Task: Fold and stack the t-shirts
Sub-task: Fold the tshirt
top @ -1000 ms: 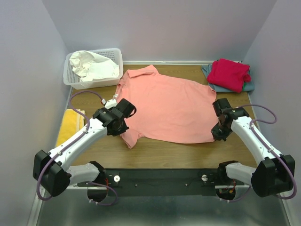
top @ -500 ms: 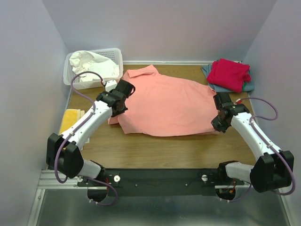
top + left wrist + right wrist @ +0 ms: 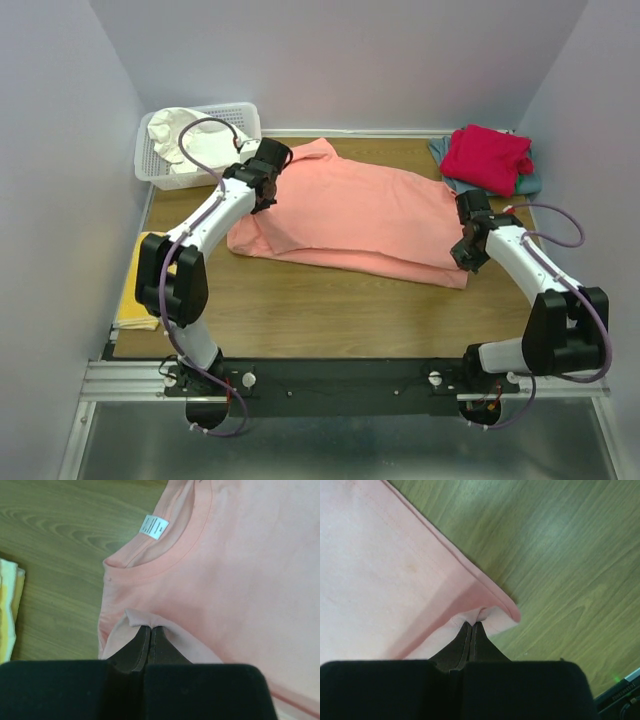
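Note:
The salmon-pink t-shirt [image 3: 350, 215] lies across the table, only a strip along its near edge lifted and doubled over. My left gripper [image 3: 262, 180] is by the collar, shut on a pinch of the pink cloth [image 3: 145, 617] just below the neckline and its white label [image 3: 154, 527]. My right gripper [image 3: 468, 240] is shut on the shirt's folded corner [image 3: 495, 612] at the right edge. A crimson-red t-shirt [image 3: 487, 157] lies folded on a grey-blue one [image 3: 530, 185] at the far right. The white t-shirt [image 3: 185, 135] is crumpled in the basket.
A white lattice basket [image 3: 245, 115] stands at the far left corner. A yellow cloth [image 3: 135, 290] lies at the left table edge, also seen in the left wrist view [image 3: 7, 610]. Bare wood [image 3: 330, 310] stretches in front of the shirt.
Both grippers have carried the shirt's near edge away from me. The left arm has stretched out toward the collar, and the right has moved a little farther back.

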Motion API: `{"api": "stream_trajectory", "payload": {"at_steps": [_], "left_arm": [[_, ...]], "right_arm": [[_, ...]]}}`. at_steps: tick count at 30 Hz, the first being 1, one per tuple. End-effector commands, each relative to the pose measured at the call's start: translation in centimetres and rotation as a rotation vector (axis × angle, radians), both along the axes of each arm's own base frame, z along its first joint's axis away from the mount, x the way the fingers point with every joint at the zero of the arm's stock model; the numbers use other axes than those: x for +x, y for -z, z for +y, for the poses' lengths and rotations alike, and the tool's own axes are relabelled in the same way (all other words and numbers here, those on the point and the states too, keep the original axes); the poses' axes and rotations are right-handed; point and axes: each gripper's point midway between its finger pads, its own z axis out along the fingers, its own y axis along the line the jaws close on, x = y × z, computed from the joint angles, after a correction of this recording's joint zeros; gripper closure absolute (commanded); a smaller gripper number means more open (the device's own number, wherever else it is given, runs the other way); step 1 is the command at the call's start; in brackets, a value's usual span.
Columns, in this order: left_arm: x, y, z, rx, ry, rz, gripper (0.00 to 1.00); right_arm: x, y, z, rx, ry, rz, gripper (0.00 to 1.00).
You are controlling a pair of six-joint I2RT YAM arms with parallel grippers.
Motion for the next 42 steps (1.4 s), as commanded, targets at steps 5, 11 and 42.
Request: {"api": "stream_trajectory", "payload": {"at_steps": [5,11,42], "left_arm": [[4.4,-0.8,0.9,0.057,0.023,-0.042,1.00],[5.8,0.6,0.5,0.046,0.036,-0.023,1.00],[14.3,-3.1,-1.0,0.019,-0.016,-0.215,0.52]], "right_arm": [[3.6,0.3,-1.9,-0.043,0.032,-0.052,0.99],[4.9,1.0,-2.4,-0.050,0.037,-0.038,0.99],[14.2,-4.8,-4.3,-0.166,-0.077,-0.199,0.19]]}}
